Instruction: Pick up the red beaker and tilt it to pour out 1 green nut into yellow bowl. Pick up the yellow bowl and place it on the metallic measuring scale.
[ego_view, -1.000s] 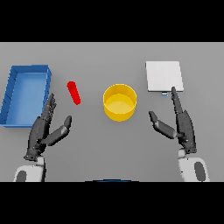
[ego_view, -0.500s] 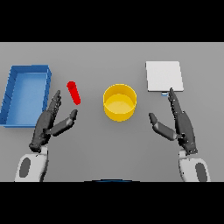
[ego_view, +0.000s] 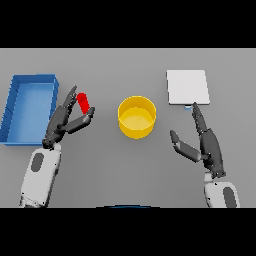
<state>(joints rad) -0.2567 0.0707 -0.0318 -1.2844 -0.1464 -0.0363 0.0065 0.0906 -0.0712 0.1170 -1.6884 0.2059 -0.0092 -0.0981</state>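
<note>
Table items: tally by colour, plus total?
Red: 1, the red beaker
Yellow: 1, the yellow bowl
Blue: 1, the blue tray
White/metallic: 1, the measuring scale
Total: 4

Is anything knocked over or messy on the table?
Nothing looks spilled or broken. The red beaker stands upright beside the left robot hand. The yellow bowl sits upright, and the scale lies flat.
</note>
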